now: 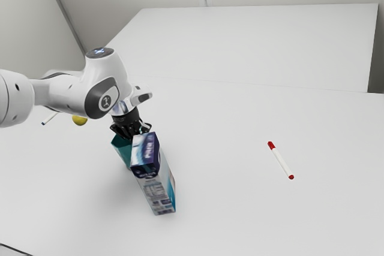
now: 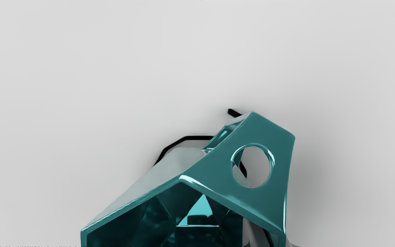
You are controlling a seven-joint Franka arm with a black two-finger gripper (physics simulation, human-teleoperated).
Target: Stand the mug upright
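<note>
Down at the mug [image 1: 123, 150], and here are the jaws, right over it!
Whether they're open or closed, I can't tell; the mug sits partly behind the carton [image 1: 155, 187] in the exterior view, its mouth facing the wrist camera, handle [image 2: 218, 175] out to one side.

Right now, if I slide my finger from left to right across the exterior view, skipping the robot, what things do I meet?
White marker with a blue end → round yellow thing → teal mug → printed carton → white marker with red ends.
</note>
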